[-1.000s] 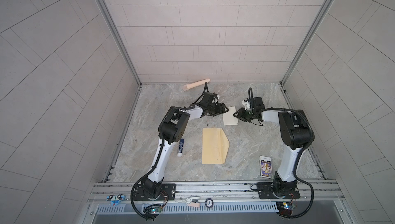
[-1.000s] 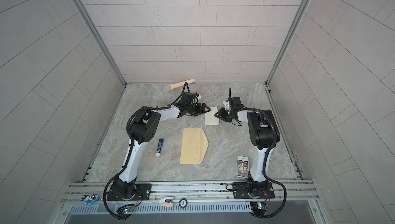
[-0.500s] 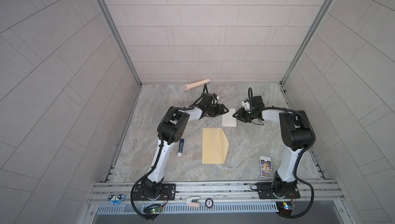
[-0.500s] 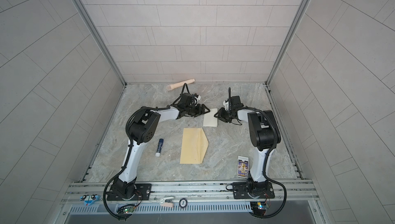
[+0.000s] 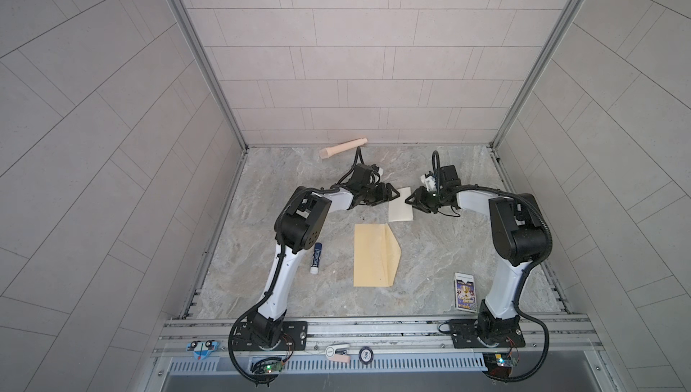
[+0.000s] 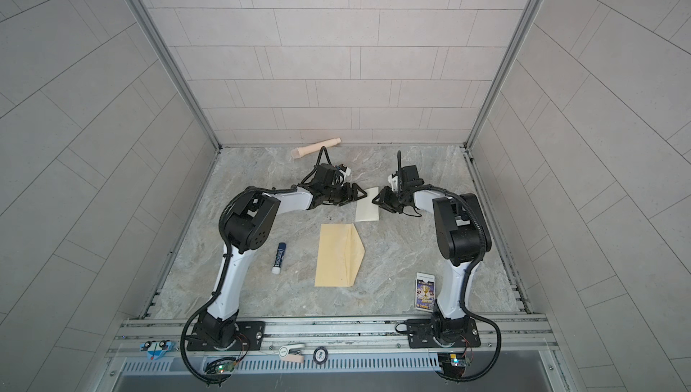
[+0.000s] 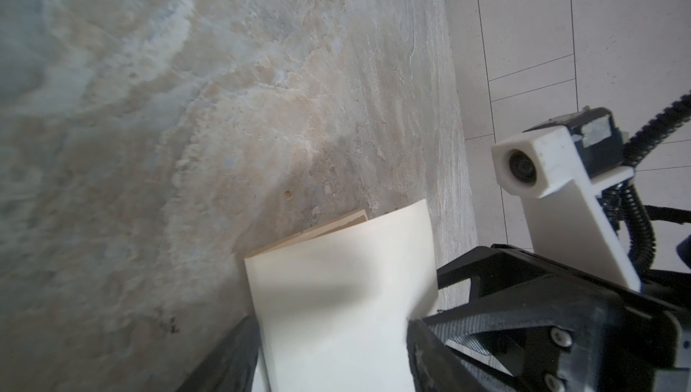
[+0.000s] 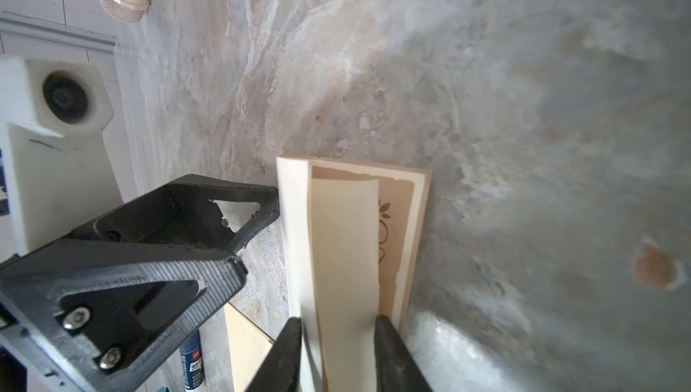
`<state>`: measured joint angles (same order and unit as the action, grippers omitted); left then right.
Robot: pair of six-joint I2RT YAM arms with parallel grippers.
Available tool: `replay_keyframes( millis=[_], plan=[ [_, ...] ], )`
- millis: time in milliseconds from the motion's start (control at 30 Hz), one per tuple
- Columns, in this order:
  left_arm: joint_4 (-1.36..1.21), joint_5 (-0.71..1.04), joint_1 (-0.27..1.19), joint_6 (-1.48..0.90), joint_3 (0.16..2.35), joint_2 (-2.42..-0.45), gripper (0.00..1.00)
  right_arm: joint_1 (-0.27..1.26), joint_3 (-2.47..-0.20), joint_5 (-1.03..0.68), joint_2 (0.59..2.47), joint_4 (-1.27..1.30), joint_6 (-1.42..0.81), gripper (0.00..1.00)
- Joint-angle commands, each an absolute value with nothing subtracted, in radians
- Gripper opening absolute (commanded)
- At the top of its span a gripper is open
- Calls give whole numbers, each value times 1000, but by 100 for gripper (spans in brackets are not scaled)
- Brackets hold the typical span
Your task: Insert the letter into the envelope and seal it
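Note:
The cream-white letter point(image 5: 401, 210) point(image 6: 367, 210) lies folded toward the back of the table, its panels springing up loosely point(image 8: 344, 244). Both grippers meet at its far end, each rolled on its side. My left gripper point(image 5: 392, 194) point(image 6: 359, 195) point(image 7: 329, 322) is open wide, with a bowed panel of the letter point(image 7: 336, 289) spanning the gap. My right gripper point(image 5: 410, 201) point(image 6: 377, 199) point(image 8: 337, 320) is part open and straddles the raised folds, which touch both fingers. The yellow-tan envelope point(image 5: 374, 255) point(image 6: 338, 255) lies flat nearer the front, flap pointing right, apart from the letter.
A blue-and-white glue stick point(image 5: 316, 258) point(image 6: 279, 257) lies left of the envelope by the left arm. A printed card box point(image 5: 464, 291) point(image 6: 425, 291) sits front right near the right arm's base. A beige cylinder point(image 5: 343, 147) point(image 6: 316, 147) rests against the back wall.
The right gripper's fingers have spread a little around the letter's folds. Both arms, the letter and the envelope have hardly moved.

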<state>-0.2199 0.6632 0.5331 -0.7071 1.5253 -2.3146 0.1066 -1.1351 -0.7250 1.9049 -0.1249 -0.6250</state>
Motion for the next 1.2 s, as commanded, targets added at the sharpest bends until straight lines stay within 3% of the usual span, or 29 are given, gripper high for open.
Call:
replay_keyframes(
  millis=[0,300,533,667,767,933,1167],
  plan=[
    [-63,630,534,-718,1470,-2352,70,116,-1148,-725,1833,-130,-631,42],
    [-67,629,534,-719,1456,-2341,68,128,-1129,-731,1853,-89,-658,41],
    [-74,637,534,-719,1445,-2340,59,130,-1134,-730,1844,-87,-668,36],
    [-74,638,534,-719,1445,-2338,54,135,-1110,-741,1810,-49,-681,55],
    [-60,637,534,-719,1457,-2348,49,144,-1108,-741,1798,-55,-677,59],
    [-61,647,535,-749,1459,-2352,41,143,-1114,-739,1816,-70,-666,44],
    [-49,643,534,-737,1451,-2336,40,143,-1122,-725,1823,-113,-640,19]
  ],
)
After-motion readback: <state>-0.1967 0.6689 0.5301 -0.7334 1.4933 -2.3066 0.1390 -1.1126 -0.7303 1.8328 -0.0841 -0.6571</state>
